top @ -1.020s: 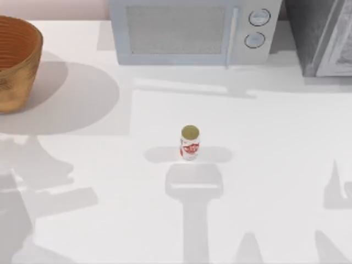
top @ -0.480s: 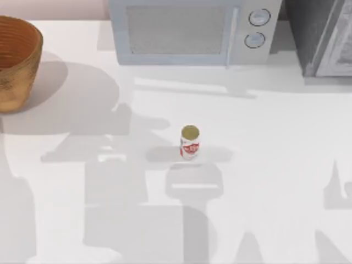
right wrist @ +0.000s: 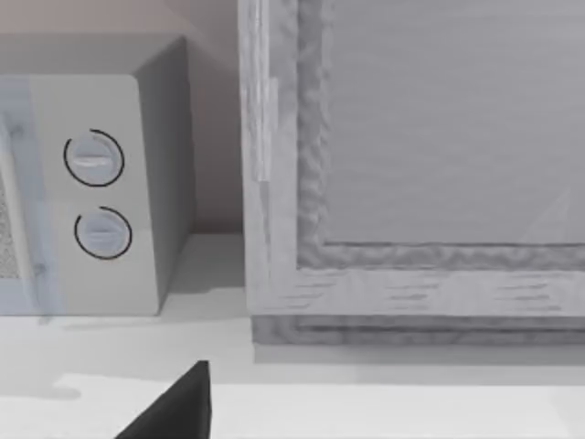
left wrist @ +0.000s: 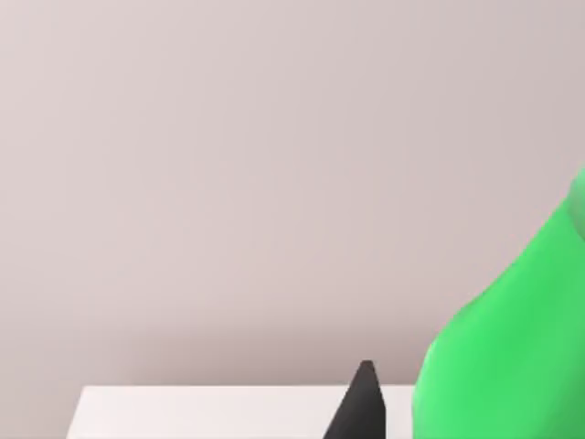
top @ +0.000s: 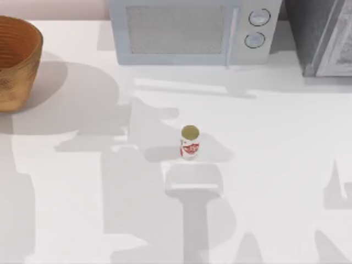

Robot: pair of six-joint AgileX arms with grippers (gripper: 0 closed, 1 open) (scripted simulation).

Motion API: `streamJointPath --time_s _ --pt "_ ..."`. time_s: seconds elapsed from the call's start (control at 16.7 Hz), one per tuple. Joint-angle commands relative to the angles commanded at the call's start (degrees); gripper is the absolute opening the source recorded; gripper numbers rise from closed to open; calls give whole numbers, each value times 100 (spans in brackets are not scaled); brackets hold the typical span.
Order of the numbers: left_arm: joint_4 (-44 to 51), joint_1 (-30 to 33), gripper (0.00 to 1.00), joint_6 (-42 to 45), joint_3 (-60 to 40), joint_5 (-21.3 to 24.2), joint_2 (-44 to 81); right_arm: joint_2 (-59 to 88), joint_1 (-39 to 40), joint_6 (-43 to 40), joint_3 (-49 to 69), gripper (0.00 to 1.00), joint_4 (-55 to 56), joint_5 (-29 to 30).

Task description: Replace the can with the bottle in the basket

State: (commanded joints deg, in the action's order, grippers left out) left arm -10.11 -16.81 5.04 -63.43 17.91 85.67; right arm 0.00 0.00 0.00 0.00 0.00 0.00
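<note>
Can (top: 190,142) stands upright mid-table, well apart from basket (top: 16,60) at far left. Microwave (top: 192,32) sits behind. Left wrist view: green bottle (left wrist: 512,347) beside a dark fingertip (left wrist: 358,407); grip state can't tell.

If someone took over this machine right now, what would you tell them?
Left hand: a green shape, likely the bottle, is close beside it; held or not, I cannot tell.
Right hand: idle, facing the grey cabinet.
Can: upright mid-table, already outside the basket, which stands at the back left.
Left to do: put the bottle into the basket.
</note>
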Motion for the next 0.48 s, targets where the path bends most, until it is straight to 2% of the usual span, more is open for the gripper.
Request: streamJointPath --time_s 0.48 --pt "-874 208 0 -54 -304 -192 1191 0 0 0 0 100 0 0"
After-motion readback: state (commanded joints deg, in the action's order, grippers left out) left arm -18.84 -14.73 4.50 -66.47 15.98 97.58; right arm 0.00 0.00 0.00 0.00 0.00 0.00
